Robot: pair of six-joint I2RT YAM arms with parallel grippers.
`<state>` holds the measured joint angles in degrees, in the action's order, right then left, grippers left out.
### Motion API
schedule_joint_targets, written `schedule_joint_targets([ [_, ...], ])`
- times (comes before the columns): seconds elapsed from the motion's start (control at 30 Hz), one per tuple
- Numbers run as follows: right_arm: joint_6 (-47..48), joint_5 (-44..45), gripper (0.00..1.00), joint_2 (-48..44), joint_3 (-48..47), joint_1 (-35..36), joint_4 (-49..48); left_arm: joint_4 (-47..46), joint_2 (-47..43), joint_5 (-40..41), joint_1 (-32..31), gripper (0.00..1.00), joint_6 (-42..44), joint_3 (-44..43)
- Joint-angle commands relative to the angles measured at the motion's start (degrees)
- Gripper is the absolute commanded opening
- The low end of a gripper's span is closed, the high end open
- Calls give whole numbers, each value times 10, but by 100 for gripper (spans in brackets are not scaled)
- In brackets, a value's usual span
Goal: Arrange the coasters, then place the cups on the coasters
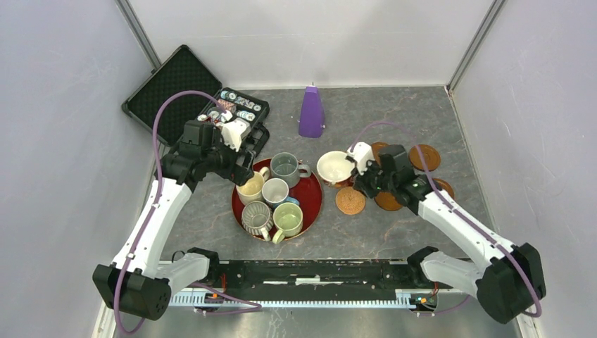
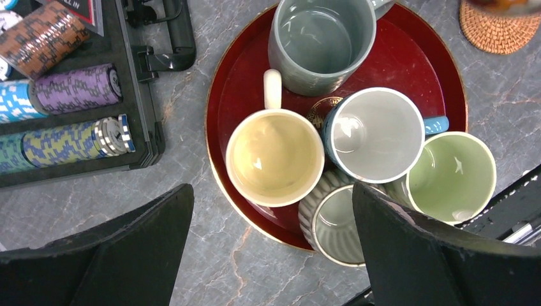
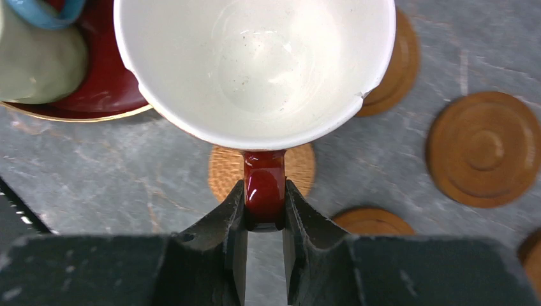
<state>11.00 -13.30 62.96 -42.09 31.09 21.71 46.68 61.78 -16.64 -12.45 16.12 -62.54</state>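
Pinching the wide white mug by its red-brown handle with the right tool.
Sitting empty and upright on the red tray, directly beneath the spread left tool: five mugs, packed close; lying in the black case to that tool's left, rolls of poker chips. Hanging empty over the woven coaster just ahead of the right tool's tips, brown coasters rightwards on the surface; reaching inward with both arms, wrists angled down.

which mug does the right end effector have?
The wide white ceramic mug with the red-brown handle: the right end effector clamps that handle. The other five mugs stand on the round red tray.
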Motion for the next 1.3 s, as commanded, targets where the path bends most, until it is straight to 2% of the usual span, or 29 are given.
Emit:
schedule_joint_targets([
  [0.0,98,-82,0,-43,-38,-84,-31,-6,6,-31,2,100,45,-39],
  [0.17,151,-171,0,-31,-68,-236,-11,-14,31,-39,2,100,52,-66],
  [0.33,213,-281,0,-6,-86,-420,-18,-30,50,-52,1,100,48,-80],
  [0.5,289,-391,0,67,-115,-574,-6,-31,76,-58,1,100,46,-103],
  [0.57,326,-420,0,101,-133,-612,12,-31,85,-59,0,100,46,-112],
  [0.8,404,-437,0,191,-184,-683,51,-39,93,-47,0,100,48,-115],
  [1.27,404,-399,0,288,-198,-699,-22,-46,84,-34,-1,100,40,-99],
])
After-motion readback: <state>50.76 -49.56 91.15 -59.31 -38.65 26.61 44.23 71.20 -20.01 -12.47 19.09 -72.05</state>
